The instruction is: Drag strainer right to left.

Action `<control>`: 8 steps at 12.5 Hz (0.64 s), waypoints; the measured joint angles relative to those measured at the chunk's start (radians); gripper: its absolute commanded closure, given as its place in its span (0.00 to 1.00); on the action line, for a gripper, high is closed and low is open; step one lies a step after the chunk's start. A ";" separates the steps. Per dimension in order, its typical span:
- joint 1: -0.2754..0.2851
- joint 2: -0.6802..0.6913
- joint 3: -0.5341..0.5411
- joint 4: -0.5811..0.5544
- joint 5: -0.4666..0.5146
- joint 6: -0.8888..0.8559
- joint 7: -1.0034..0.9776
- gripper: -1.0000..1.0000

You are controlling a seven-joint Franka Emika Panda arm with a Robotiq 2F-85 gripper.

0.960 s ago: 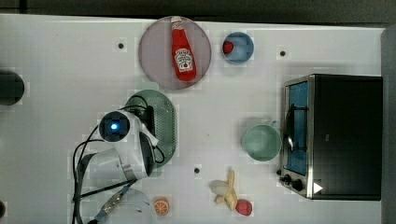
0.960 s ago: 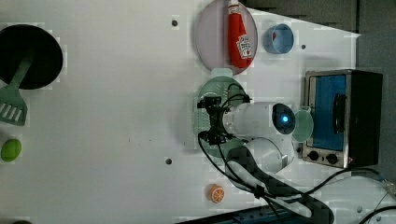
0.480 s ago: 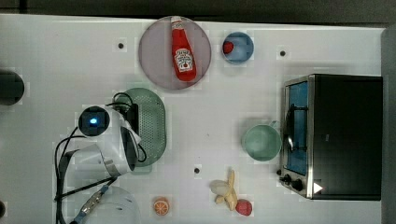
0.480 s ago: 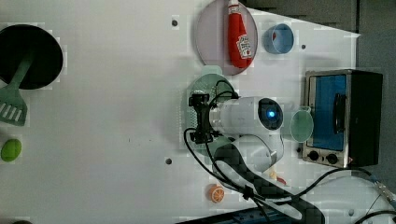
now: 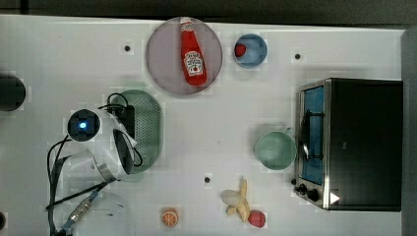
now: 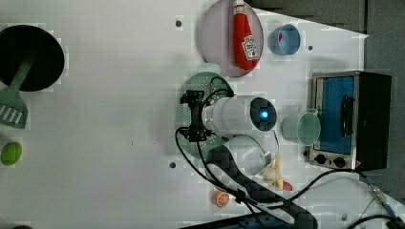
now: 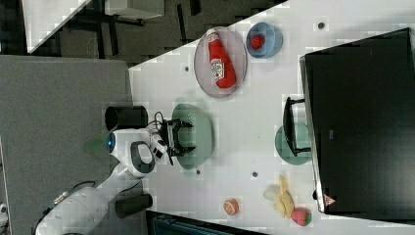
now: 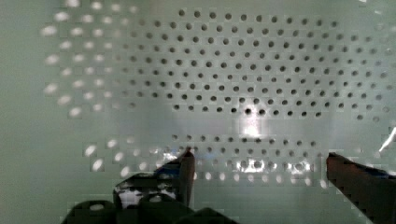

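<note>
From the top view, the strainer [image 5: 146, 129] is lying on the white table [image 5: 221, 123] toward the top view's left, just below the mauve plate [image 5: 167, 69] that is carrying the ketchup bottle [image 5: 193, 51]; the arm [image 5: 105, 147] is leaning over the strainer's left half, hiding it. A green cup [image 5: 275, 150] is sitting well off to the top view's right, just beside the toaster oven [image 5: 351, 142], and a blue bowl [image 5: 252, 50] is standing beside the plate. In the left view, the gripper [image 6: 193, 116] is reaching down into the strainer [image 6: 210, 76], whose rim is peeking out above and below the arm; a black pan [image 6: 28, 57] and a spatula [image 6: 14, 107] are lying far away at the left view's left. In the right view, the strainer [image 7: 200, 129] is resting below the plate [image 7: 203, 63], and the gripper [image 7: 182, 137] is hanging over its left side with the fingers spread wide apart and nothing between them. In the wrist view, the perforated floor of the strainer [image 8: 224, 84] is stretching out close ahead, and the two dark fingertips [image 8: 187, 170] are standing far apart just over it, gripping nothing.
</note>
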 measured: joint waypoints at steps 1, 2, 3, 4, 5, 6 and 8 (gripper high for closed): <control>0.001 0.016 0.013 0.016 0.003 -0.003 0.012 0.00; 0.014 0.027 0.017 0.031 0.007 0.002 0.020 0.00; 0.038 0.035 0.009 0.049 0.016 -0.004 0.027 0.00; 0.057 0.040 0.007 0.068 0.024 -0.014 0.042 0.00; 0.069 0.047 0.011 0.094 0.018 -0.013 0.058 0.00; 0.079 0.051 0.014 0.115 0.014 -0.010 0.065 0.00; 0.100 0.051 0.011 0.136 0.016 -0.010 0.070 0.00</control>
